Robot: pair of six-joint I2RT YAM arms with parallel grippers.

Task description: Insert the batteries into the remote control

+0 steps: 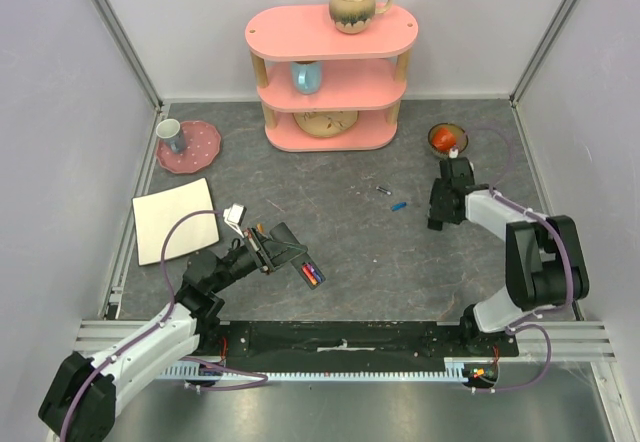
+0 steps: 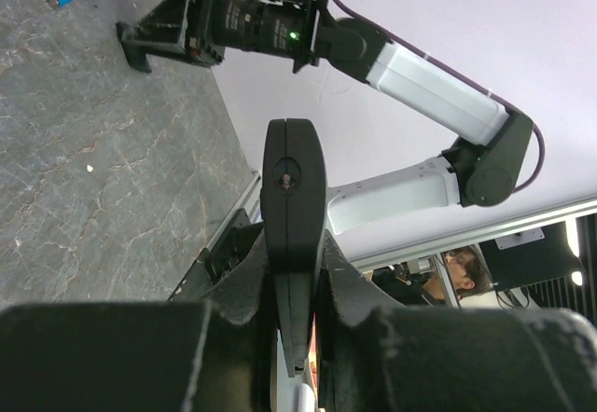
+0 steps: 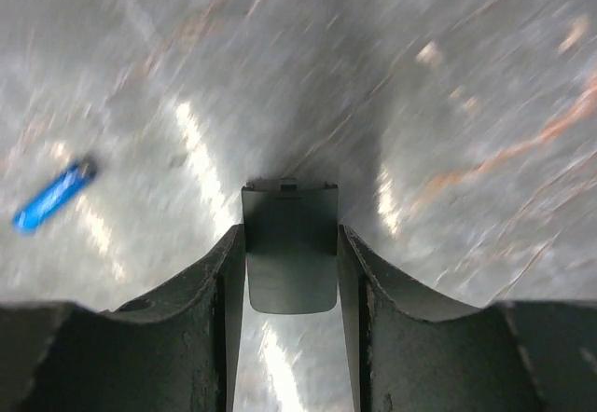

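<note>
Left jaws (image 2: 295,286) are clamped on the stiff remote control (image 2: 293,188), right jaws (image 3: 290,231) are pinching a small black square piece (image 3: 290,272), and the blue battery (image 3: 53,194) on the desk (image 3: 466,104) off to their left looks light, slick and rolly, so I'd grab it mid-barrel.

No legible text, brand, number or sign in any view. Blue battery (image 3: 54,193) blurred past reading; nothing readable on remote (image 2: 292,207) or black cover (image 3: 290,244).
</note>
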